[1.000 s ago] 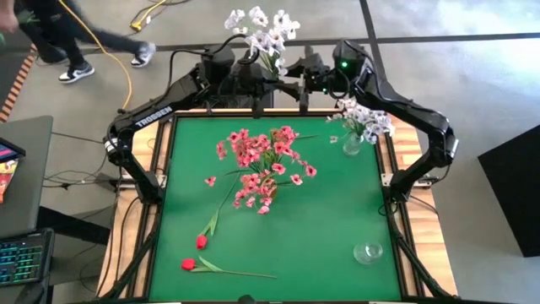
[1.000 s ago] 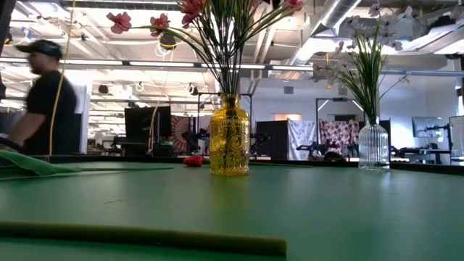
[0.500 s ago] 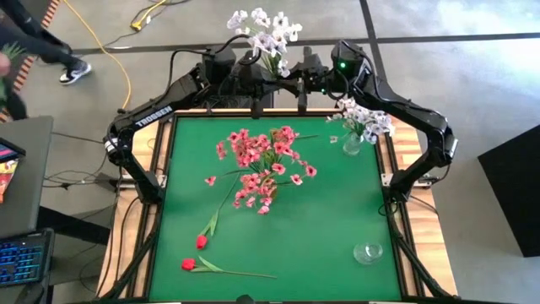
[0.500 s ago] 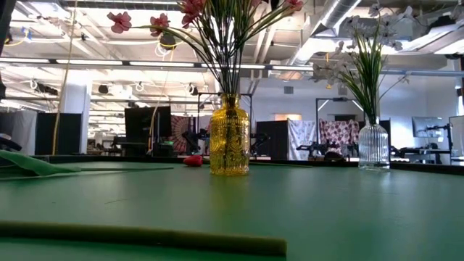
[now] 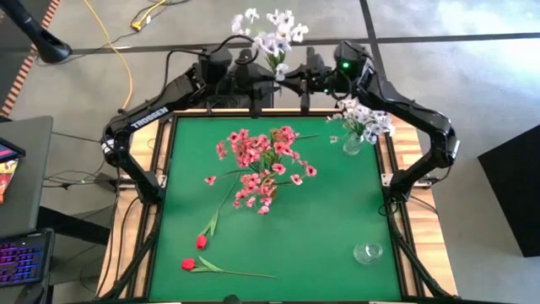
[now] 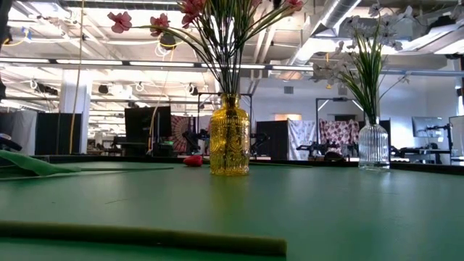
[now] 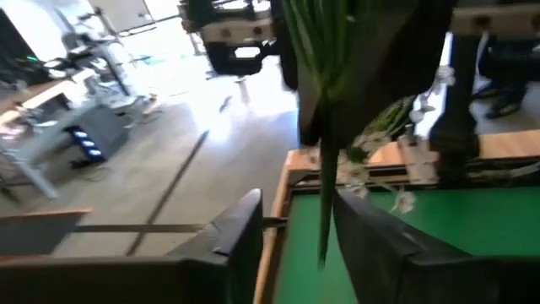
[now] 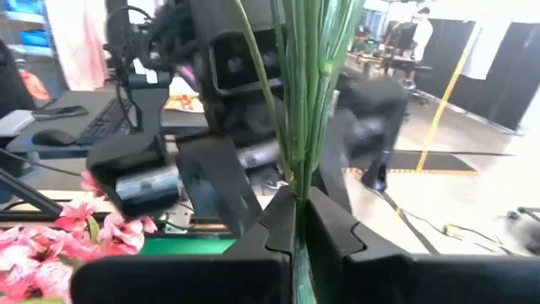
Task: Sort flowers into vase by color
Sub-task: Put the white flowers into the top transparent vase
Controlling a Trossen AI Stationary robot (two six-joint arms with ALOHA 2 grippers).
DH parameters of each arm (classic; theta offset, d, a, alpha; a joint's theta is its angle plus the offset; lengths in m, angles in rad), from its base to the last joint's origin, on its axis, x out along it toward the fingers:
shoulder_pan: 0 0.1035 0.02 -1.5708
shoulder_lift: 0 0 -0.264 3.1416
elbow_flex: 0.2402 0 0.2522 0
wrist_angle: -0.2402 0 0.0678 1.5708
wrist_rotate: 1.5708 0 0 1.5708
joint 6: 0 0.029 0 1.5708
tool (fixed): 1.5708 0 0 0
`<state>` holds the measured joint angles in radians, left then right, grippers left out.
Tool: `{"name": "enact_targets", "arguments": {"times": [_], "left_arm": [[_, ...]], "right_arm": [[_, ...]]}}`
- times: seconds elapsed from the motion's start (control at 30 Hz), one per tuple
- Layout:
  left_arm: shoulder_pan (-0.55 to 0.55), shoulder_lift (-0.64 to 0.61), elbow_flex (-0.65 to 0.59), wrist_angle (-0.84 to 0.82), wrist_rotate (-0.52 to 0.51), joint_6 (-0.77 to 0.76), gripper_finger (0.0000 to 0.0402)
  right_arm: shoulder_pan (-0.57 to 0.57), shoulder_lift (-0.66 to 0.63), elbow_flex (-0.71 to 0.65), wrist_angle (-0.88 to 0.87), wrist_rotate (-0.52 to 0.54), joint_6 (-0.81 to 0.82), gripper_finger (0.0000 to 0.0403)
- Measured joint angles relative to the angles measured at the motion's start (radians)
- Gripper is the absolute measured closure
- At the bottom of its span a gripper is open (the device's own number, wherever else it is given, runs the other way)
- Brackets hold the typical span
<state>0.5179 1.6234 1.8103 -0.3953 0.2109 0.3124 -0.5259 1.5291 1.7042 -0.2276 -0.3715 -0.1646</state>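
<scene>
My right gripper [image 8: 297, 221] is pinched tight on the green stems of the white spray [image 5: 272, 35], up at the top centre of the high view, beyond the table's far edge. My left gripper [image 7: 295, 221] sits right beside it with fingers spread, the stems hanging loose between them. On the green table [image 5: 337, 211], the pink flowers [image 5: 263, 160] stand in the yellow vase [image 6: 229, 136] near the frame's middle. More white flowers [image 5: 364, 116] fill the clear vase [image 6: 374, 146] at the upper right. Two red buds [image 5: 195, 252] lie flat at the lower left. An empty glass [image 5: 368, 252] sits lower right.
</scene>
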Motion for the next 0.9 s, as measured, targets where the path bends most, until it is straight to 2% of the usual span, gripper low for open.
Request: {"name": "enact_targets", "arguments": {"times": [0.13, 0.23, 0.43, 0.53, 0.73, 0.9], "left_arm": [[0.003, -0.047, 0.0, -0.036, -0.042, 0.056, 0.0235], [0.014, -0.08, 0.0, -0.054, -0.035, 0.073, 0.0225], [0.1, -0.166, 0.0, -0.104, 0.121, 0.015, 0.0227], [0.147, -0.206, 0.0, -0.153, 0.157, -0.008, 0.0233], [0.196, -0.257, 0.0, -0.254, 0.16, -0.003, 0.0253], [0.201, -0.265, -0.008, -0.329, 0.161, -0.007, 0.0275]], "right_arm": [[-0.021, -0.062, 0.0, -0.045, 0.011, -0.002, 0.0361], [-0.035, -0.112, 0.0, -0.098, 0.014, -0.017, 0.0361], [-0.04, -0.228, 0.0, -0.241, 0.059, -0.055, 0.0361], [-0.032, -0.281, 0.0, -0.297, 0.06, -0.054, 0.0361], [0.056, -0.38, 0.0, -0.418, 0.061, -0.033, 0.0361], [0.206, -0.437, 0.0, -0.529, 0.075, 0.033, 0.0361]]}}
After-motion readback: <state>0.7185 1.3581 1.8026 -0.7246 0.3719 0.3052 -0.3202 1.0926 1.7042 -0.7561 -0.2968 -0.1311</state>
